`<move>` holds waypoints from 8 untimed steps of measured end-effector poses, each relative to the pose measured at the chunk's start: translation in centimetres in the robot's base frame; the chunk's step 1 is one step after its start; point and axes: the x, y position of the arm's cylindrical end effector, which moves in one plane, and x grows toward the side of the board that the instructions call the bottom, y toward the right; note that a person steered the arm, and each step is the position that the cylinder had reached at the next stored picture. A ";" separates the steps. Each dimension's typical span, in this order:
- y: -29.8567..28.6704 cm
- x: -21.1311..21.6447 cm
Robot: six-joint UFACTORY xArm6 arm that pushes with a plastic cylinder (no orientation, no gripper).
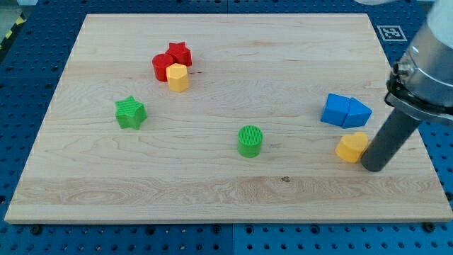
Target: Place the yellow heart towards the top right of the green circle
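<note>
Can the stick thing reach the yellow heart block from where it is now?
Probably yes. My tip sits right beside the yellow heart, on its right in the view, with nothing between them. The blue blocks lie above the heart, out of the way.

A pale wooden counter [233,191] with fine grain fills most of the view. Around it runs a blue perforated base [28,85] dotted with small holes. A black-and-white square marker [391,32] sits at the view's top right, a yellow-and-black striped strip [8,32] at the top left.
</note>
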 end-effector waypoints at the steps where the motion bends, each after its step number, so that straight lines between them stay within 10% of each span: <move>1: 0.0 -0.1; 8: -2.1 -1.2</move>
